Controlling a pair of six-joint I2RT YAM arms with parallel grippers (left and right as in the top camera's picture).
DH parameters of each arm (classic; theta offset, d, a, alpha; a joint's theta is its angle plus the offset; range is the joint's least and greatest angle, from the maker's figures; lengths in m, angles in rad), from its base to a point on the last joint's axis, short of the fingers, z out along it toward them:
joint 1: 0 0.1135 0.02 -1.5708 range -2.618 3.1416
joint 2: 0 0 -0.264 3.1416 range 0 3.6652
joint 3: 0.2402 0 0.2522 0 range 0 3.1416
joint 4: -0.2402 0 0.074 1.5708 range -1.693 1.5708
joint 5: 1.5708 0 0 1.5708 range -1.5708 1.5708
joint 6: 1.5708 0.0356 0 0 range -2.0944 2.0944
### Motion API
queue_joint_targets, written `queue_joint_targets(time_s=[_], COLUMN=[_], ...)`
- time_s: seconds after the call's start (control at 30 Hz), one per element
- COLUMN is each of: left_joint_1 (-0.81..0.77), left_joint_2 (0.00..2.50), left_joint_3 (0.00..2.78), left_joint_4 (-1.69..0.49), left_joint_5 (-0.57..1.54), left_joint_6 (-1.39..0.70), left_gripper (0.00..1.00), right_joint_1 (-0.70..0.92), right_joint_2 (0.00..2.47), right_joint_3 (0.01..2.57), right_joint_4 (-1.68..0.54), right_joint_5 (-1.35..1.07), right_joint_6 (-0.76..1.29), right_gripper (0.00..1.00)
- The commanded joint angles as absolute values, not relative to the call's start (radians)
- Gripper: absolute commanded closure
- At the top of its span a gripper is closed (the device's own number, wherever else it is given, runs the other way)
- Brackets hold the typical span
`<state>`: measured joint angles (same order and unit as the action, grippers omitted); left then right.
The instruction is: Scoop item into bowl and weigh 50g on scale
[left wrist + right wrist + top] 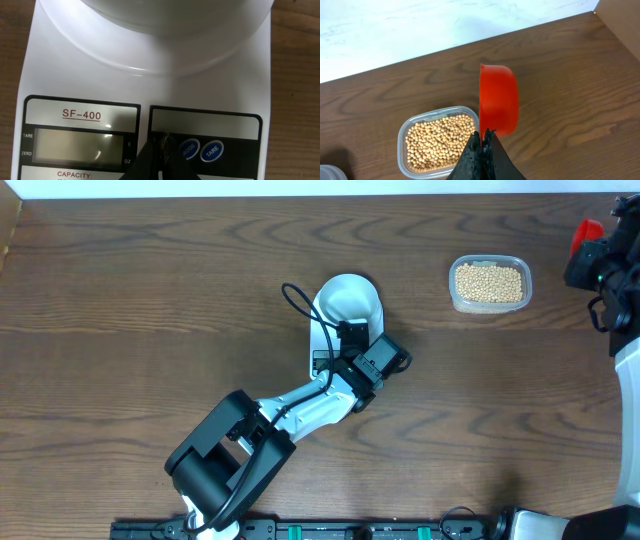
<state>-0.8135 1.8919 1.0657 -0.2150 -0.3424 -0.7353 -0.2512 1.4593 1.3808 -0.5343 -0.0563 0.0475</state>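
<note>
Clenched and empty, the left gripper (164, 140) points at the front panel of the scale (150, 85), just left of its two blue buttons (201, 150); whether it touches the panel I cannot tell. The white bowl (350, 298) sits on the scale's far half. At the far right, the right gripper (486, 135) clamps a red scoop (498, 100), tipped on edge. The beans (437, 142) lie in a clear tub (401, 145) on the wooden table (150, 330), right of the scale.

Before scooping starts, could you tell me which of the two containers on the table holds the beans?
The clear plastic tub, standing apart from the scale, is full of tan beans; the white bowl on the scale looks empty.
</note>
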Motion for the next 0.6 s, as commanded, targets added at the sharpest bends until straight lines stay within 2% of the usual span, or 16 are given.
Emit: queue_joint_targets(time_s=[0.0,0.57], left_joint_1=[-0.808,-0.809], left_joint_2=[1.936,1.936], left_joint_3=[1.051,1.051], left_joint_4=[-0.256,-0.245], left_joint_5=[-0.333,-0.325], left_joint_6=[-0.774,-0.753], left_gripper=[0.93,0.93], right_joint_1=[-0.255,-0.255], right_joint_2=[1.459,1.459], right_joint_3=[1.394,1.394], right_joint_4=[-0.530,-0.530], right_joint_5=[-0.063,-0.063], right_joint_6=[0.036,0.036], right_gripper=[0.99,0.99])
